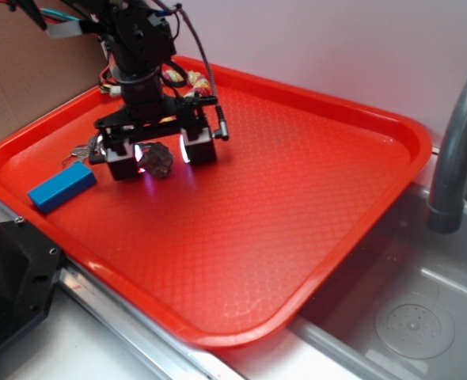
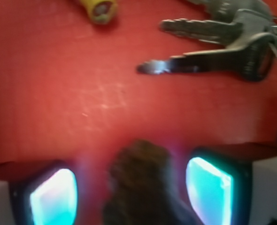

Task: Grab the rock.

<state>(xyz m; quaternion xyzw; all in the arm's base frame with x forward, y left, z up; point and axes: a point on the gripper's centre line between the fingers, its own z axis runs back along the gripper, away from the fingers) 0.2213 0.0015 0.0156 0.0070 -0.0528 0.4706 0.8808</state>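
The rock (image 1: pixel 159 160) (image 2: pixel 137 183) lay on the red tray (image 1: pixel 297 182), between the gripper (image 1: pixel 161 154) (image 2: pixel 131 190) fingers (image 1: pixel 123 162), which stood spread on either side with small gaps showing, not yet clamped. Silver keys (image 2: pixel 227 42) lay just beyond. A blue block (image 1: pixel 62 188) rested nearby on the tray, across from a grey faucet (image 1: pixel 455 150) and sink (image 1: pixel 423 317).

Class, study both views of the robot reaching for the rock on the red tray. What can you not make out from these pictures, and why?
- Wrist view: whether the fingers touch the rock; blur and glare hide the contact.
- Wrist view: the keys are cut off by the right edge.
- Exterior view: the keys are mostly hidden behind the gripper.
- Exterior view: the yellow object is too small to identify.
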